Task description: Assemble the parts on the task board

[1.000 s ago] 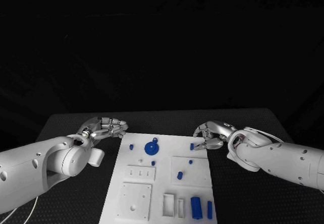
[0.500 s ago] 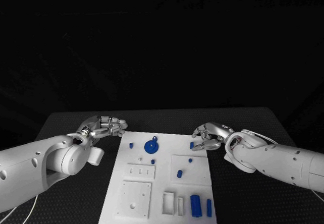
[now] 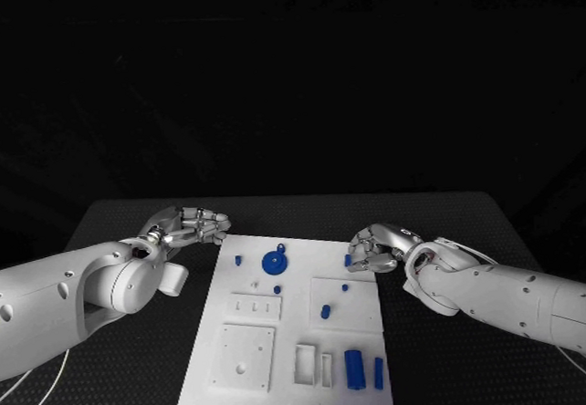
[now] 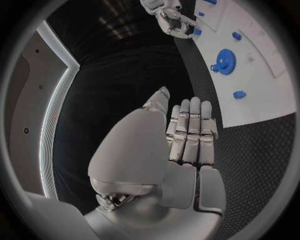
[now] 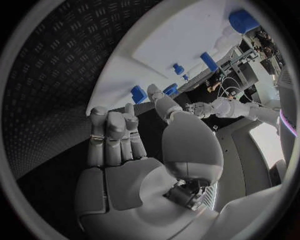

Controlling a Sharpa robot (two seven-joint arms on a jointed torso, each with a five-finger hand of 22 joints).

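The white task board (image 3: 268, 354) lies in the middle of the table. On it are a blue gear (image 3: 275, 264), several small blue parts such as one at its far left (image 3: 238, 260), and two blue bars (image 3: 355, 371) near the front. My left hand (image 3: 189, 226) hovers off the board's far left corner, fingers curled together and holding nothing (image 4: 187, 135). My right hand (image 3: 379, 247) is at the board's far right edge, fingers curled. Its thumb and fingertips (image 5: 129, 111) are right at a small blue part (image 3: 347, 261) (image 5: 139, 93); whether they pinch it is unclear.
The black ribbed table (image 3: 123, 225) surrounds the board on all sides. Rectangular white recesses (image 3: 242, 360) and slots (image 3: 306, 366) mark the board's near half. The left wrist view shows the gear (image 4: 224, 61) and my right hand (image 4: 175, 22) across the board.
My right hand has edged a little toward the small blue part at the board's far right edge. The left hand has barely moved.
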